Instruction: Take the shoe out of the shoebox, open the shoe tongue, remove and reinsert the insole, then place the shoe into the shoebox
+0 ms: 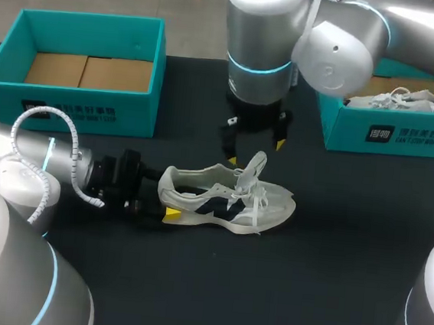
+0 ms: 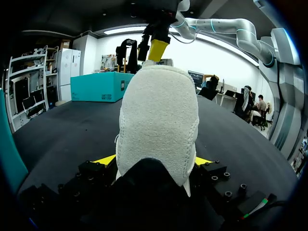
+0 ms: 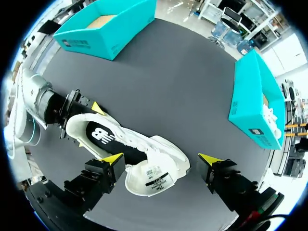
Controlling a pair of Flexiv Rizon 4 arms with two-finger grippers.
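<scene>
Step in hand: we judge the tongue-opening step all but done. The tongue [image 3: 155, 179] stands lifted off the laces, and the insole [image 3: 103, 137] is not yet out.
Shoe: the shoe [image 1: 229, 198] sits on its sole on the dark bench [image 1: 304, 294], outside the empty shoebox [image 1: 92, 100] and well apart from the second box [image 1: 404, 134].
Left fingers: our left fingers [image 2: 107, 160] are clenched on the heel from both sides, steadying the shoe.
Right fingers: our right fingers [image 3: 113, 160] are released and spread wide over the mid-shoe. The raised tongue is between them, close to one tip, but not gripped.
Next move: we expect to dip the right fingers into the opening and pinch the insole's edge while the left holds firm. The mouth is narrow, so we need a slim, angled entry.
Materials: the upper is pale mesh and soft suede-like panels, the heel fuzzy and rounded, the laces loose and floppy. The insole looks thin, dark and flexible. The boxes are rigid teal card.
</scene>
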